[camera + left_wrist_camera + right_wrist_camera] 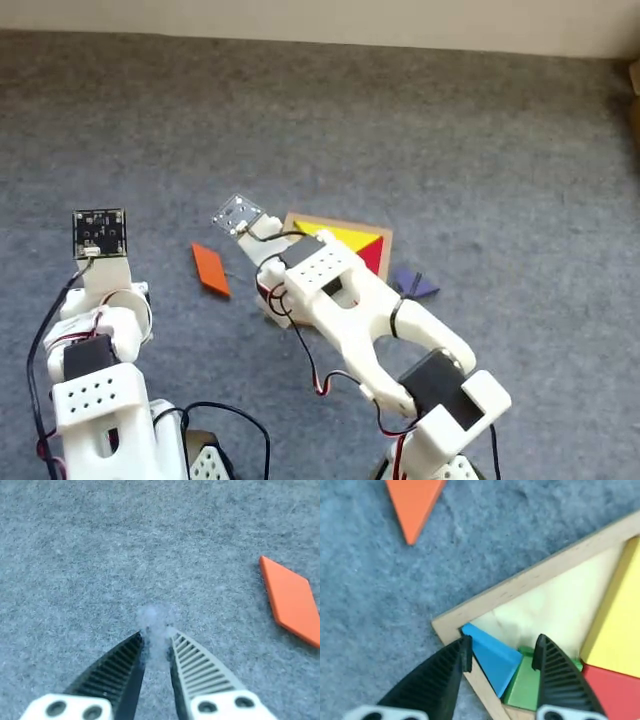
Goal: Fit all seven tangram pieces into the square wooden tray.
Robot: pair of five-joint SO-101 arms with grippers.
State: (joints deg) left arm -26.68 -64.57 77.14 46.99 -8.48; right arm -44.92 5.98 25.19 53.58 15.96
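The square wooden tray (530,577) holds a yellow piece (615,620), a red piece (615,690) and a green piece (525,680). A blue triangle (492,652) lies tilted in the tray's corner, resting partly on the green piece. My right gripper (502,650) hovers open over that corner, its fingers either side of the blue triangle. An orange parallelogram (210,270) lies on the carpet left of the tray (330,220). A purple piece (413,284) lies just right of the tray. My left gripper (156,636) is shut and holds nothing, over bare carpet, with the orange parallelogram (292,600) off to one side.
Grey carpet covers the whole work area. The right arm (380,320) stretches over the tray's near side and hides part of it. The left arm (100,300) stands at the near left. Part of the tray floor (555,605) is bare.
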